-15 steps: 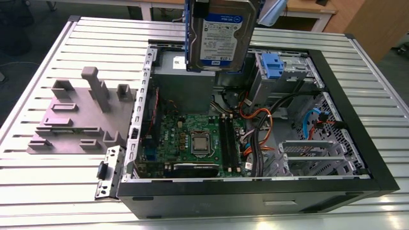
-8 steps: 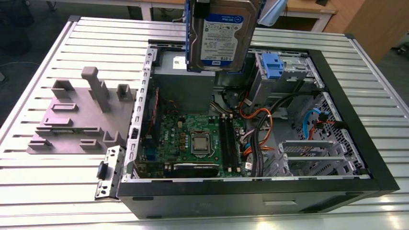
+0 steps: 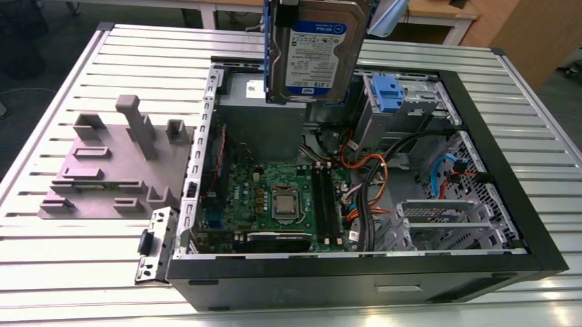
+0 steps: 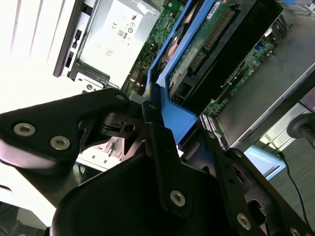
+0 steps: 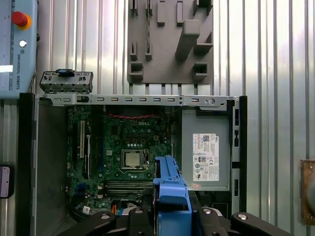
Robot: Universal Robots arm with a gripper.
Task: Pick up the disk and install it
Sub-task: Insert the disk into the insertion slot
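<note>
Tool (image 4: 183,132) closed narrow on the disk (image 3: 318,51): in the second wrist view its black fingers (image 4: 156,123) press on either side of the disk's blue plastic frame.

Disk hangs upright in the air, label facing the exterior camera, over the open computer case (image 3: 509,204). It touches nothing but the tool. In the first wrist view the blue frame edge sits straight above the case interior, between the motherboard (image 5: 123,147) and the grey power supply (image 5: 205,147) with its white sticker.

Case lies on its side on the slatted metal bench (image 3: 64,272), side panel off. Inside:
- green motherboard with silver CPU in its socket (image 3: 283,202)
- orange and black cables (image 3: 364,170) running toward the drive cage
- blue latch (image 3: 386,92) on the cage, just beside the hanging disk on the exterior view's right

Grey moulded fixture block (image 3: 109,163) rests on the bench beside the case, on the exterior view's left, apart from the tool.
</note>
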